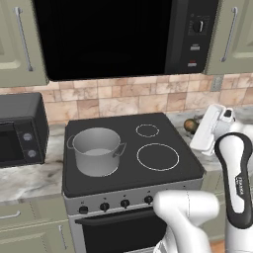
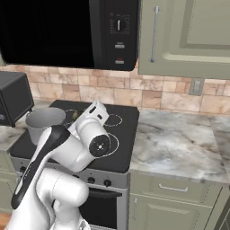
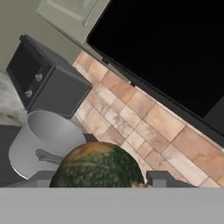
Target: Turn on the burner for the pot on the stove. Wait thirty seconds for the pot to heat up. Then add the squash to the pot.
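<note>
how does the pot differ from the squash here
The pot is plain grey steel; the squash is mottled dark green with orange. The pot is straight-sided and open-topped; the squash is rounded. The pot stands on the stove; the squash sits off it, between the tool fingers.

Black toaster oven [image 1: 20, 129] with two dials stands on the marbled desk [image 2: 179, 143], against the tan tile backsplash [image 1: 118, 99]. Black microwave [image 1: 123, 34] is mounted overhead between sage-green wall cabinets [image 2: 188, 36] with bar handles. Wall outlet [image 2: 196, 86] is set in the backsplash. Base drawer [image 2: 173, 187] sits below the desk.
</note>
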Robot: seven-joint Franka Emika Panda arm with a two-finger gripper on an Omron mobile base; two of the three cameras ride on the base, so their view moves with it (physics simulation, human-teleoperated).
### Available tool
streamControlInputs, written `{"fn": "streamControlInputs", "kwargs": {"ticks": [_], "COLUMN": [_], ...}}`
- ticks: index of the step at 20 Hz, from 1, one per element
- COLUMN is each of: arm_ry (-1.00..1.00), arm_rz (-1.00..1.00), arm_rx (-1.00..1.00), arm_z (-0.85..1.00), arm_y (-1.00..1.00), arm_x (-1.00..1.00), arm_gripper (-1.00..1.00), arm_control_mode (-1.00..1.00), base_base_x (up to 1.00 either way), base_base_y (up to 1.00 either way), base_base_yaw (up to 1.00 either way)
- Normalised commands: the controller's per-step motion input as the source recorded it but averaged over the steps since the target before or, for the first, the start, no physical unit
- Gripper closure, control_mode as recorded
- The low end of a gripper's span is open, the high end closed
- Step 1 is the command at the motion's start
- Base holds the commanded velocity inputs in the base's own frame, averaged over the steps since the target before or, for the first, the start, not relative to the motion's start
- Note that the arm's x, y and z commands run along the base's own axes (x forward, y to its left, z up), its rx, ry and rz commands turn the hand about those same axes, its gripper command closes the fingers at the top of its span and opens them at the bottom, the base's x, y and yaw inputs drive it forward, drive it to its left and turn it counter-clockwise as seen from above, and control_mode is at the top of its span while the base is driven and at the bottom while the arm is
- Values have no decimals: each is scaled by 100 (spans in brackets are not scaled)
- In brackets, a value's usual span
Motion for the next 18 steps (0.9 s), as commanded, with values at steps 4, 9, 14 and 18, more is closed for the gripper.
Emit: {"fn": "streamControlInputs", "kwargs": {"ticks": [4, 9, 14, 18], "arm_ry": [0, 0, -4, 0], "arm_rz": [0, 0, 0, -5], "arm_rx": [0, 0, -6, 13], "arm_z": [0, 0, 0, -19], "arm_y": [51, 51, 67, 42], "arm_x": [0, 0, 0, 1], "arm_gripper": [100, 100, 100, 100], "arm_control_mode": [-100, -100, -100, -100], "base_base_x": [0, 0, 0, 0], "base_base_y": [0, 0, 0, 0], "base_base_yaw": [0, 0, 0, 0]}}
